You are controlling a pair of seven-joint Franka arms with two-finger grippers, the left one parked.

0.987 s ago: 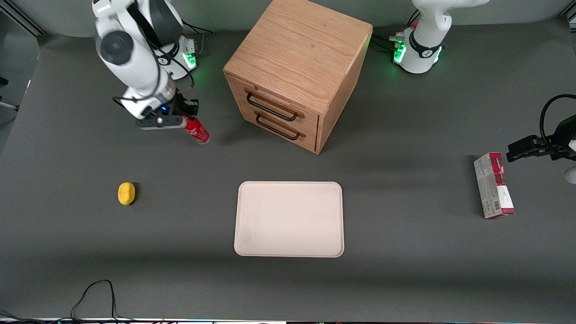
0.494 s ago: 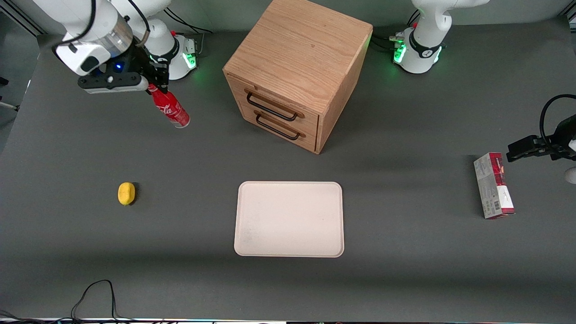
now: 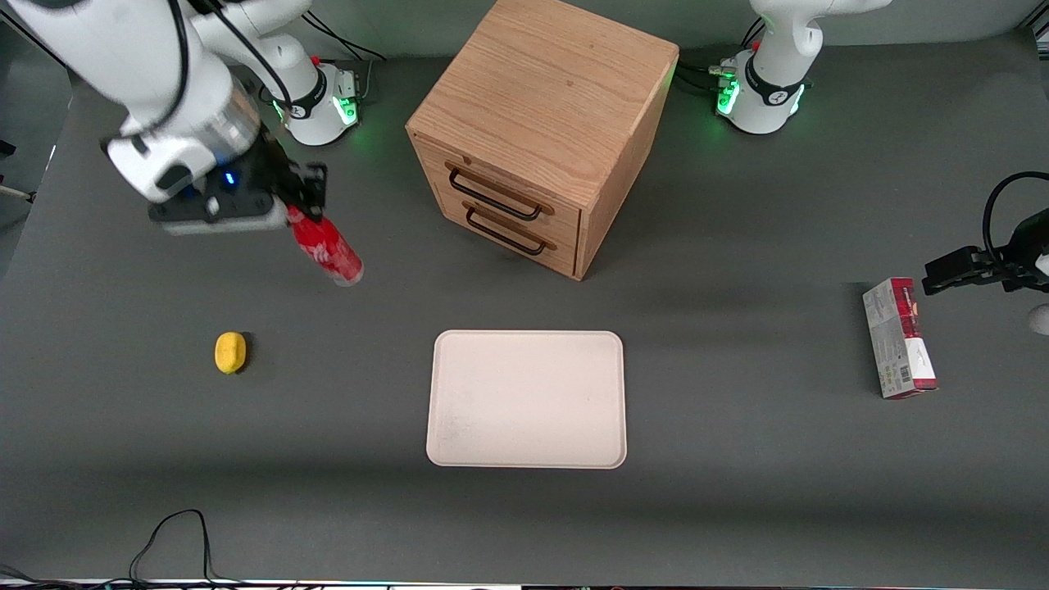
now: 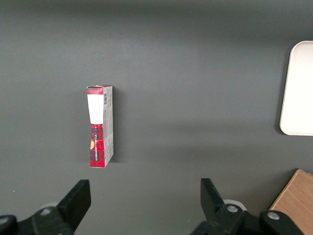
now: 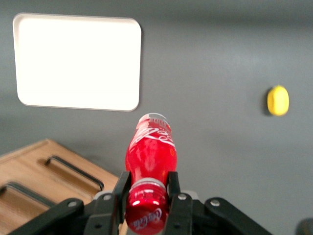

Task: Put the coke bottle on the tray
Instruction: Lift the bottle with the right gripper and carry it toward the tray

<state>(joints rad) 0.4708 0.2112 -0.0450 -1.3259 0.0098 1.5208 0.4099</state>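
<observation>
The red coke bottle (image 3: 328,250) with white script hangs upright in the air, held by its neck in my right gripper (image 3: 297,215), above the table toward the working arm's end. In the right wrist view the fingers (image 5: 121,188) clamp the neck just under the red cap, and the bottle's body (image 5: 150,149) points away from the camera. The pale cream tray (image 3: 526,399) lies flat and bare on the table, nearer the front camera than the wooden cabinet; it also shows in the right wrist view (image 5: 78,61).
A wooden two-drawer cabinet (image 3: 541,131) stands farther from the front camera than the tray. A yellow lemon-like object (image 3: 230,352) lies nearer the front camera than the gripper. A red-and-grey carton (image 3: 899,338) lies toward the parked arm's end.
My gripper lifted the bottle off the table and swung it up and away, then brought it back nearer the front camera and slightly toward the cabinet.
</observation>
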